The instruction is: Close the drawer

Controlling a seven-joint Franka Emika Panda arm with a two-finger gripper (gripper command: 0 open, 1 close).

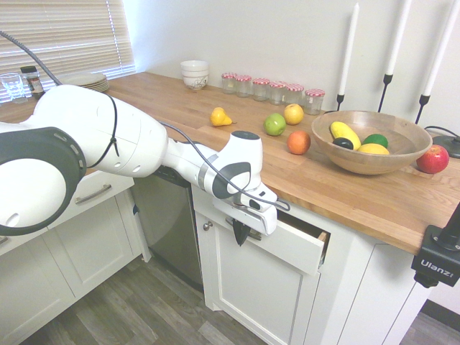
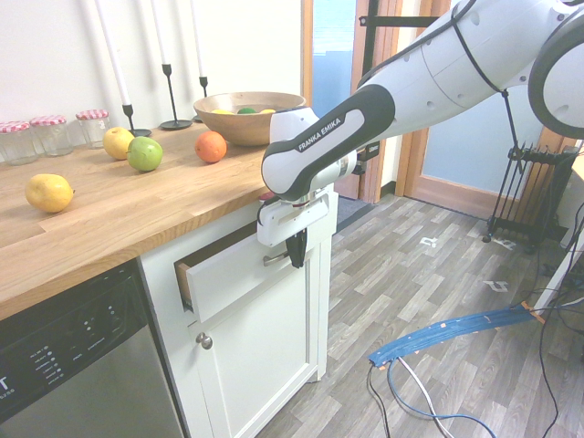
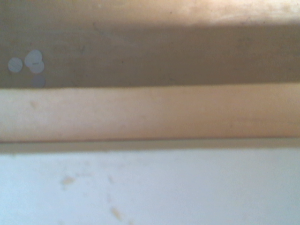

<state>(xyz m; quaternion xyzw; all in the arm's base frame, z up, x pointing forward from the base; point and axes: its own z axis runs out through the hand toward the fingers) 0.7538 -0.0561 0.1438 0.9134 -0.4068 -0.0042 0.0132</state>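
We see the drawer [image 2: 239,276] standing partly open beneath the worktop [image 2: 146,202], at the second exterior view's eight o'clock from the tool [image 2: 297,259]. Our tool is clenched shut, pointing to six o'clock by the drawer's handle [image 2: 276,259].

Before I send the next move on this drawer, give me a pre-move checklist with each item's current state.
1. Drawer fully shut: not ok, it stands partly open.
2. Claw at the drawer front: ok, its fingers are shut beside the bar handle.
3. Contact between fingers and handle: cannot tell, the views do not settle it.
4. Drawer interior free of loose items: not ok, a few small pale discs lie inside.
5. Fruit bowl clear of the drawer's path: ok, it sits up on the counter.
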